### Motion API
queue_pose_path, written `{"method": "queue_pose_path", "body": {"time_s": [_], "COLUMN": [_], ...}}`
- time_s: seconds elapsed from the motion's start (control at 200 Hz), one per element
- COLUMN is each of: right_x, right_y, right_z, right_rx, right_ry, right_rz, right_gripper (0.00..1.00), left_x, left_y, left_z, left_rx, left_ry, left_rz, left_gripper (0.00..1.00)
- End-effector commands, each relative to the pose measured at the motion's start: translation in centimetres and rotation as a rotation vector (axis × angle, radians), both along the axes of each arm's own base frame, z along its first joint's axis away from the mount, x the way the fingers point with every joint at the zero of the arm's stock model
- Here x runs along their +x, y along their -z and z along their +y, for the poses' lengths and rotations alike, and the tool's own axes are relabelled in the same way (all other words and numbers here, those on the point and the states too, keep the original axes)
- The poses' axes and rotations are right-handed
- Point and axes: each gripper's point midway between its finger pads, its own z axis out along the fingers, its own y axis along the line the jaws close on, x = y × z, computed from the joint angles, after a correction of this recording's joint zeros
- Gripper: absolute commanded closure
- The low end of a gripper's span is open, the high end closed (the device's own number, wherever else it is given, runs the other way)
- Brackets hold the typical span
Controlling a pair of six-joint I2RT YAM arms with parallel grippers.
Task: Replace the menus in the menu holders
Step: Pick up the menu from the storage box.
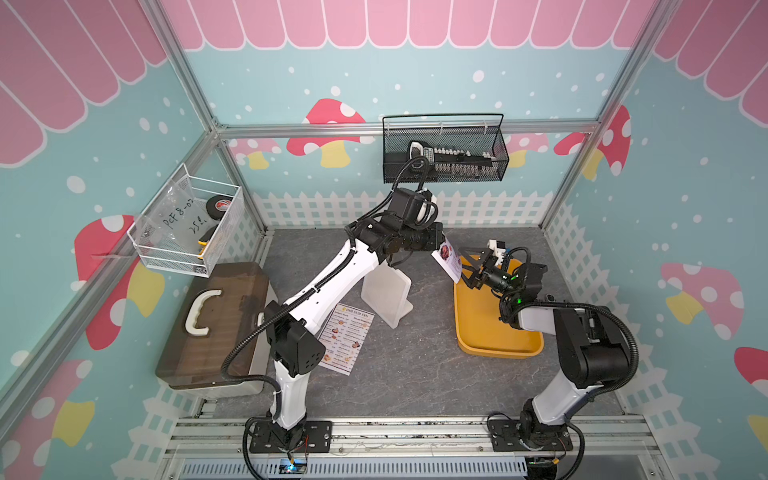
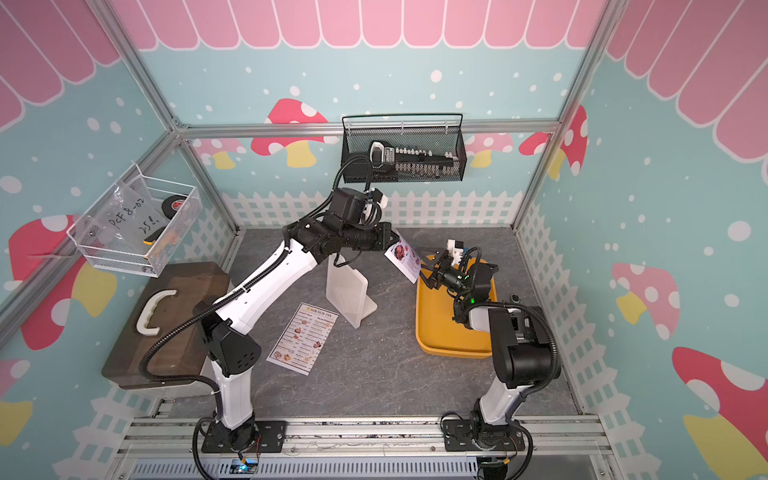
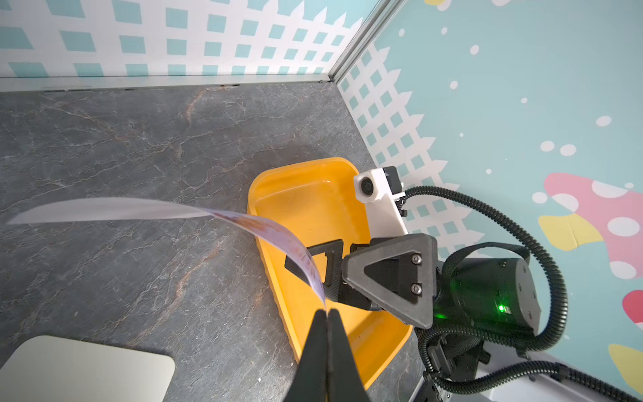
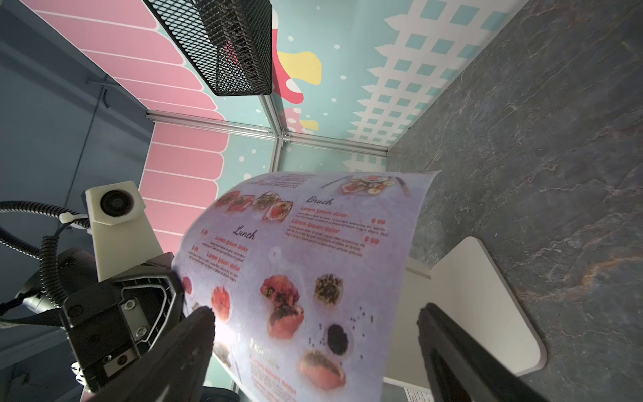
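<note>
The left jaws pinched one edge of the special menu (image 4: 306, 264), which hung curled above the far corner of the yellow tray (image 1: 478, 324). The right jaws stood wide close by. A careless closing could crumple or drop the limp sheet.

The red-lettered menu (image 1: 448, 258) curls in mid-air, pinched by the left claw (image 3: 327, 311). The DIM SUM INN menu (image 1: 347, 338) lies flat on the worktop (image 1: 415, 365), just beside the upright white holder (image 1: 386, 295).
</note>
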Motion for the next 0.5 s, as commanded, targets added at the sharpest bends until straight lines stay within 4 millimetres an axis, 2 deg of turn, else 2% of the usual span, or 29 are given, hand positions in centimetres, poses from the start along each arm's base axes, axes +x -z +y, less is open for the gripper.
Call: {"method": "queue_pose_path", "body": {"time_s": [0.0, 0.125, 0.495], "right_x": [0.6, 1.0, 1.5], "right_y": [-1.9, -3.2, -5.2], "right_z": [0.0, -0.2, -1.4], "right_rx": [0.049, 0.131, 0.120], "right_ry": [0.005, 0.002, 0.033], "right_rz": [-0.046, -0.074, -0.128], "right_gripper": [0.06, 0.07, 0.10], "left_x": [-0.5, -0.7, -1.8], "left_y": [-0.7, -0.5, 0.1], "left_z": [-1.3, -1.4, -1.0], "left_rx": [-0.028, -0.031, -0.013], "left_ry": [0.040, 0.048, 0.068], "left_rz": [-0.010, -0.002, 0.021], "left_gripper": [1.00, 1.00, 1.00]}}
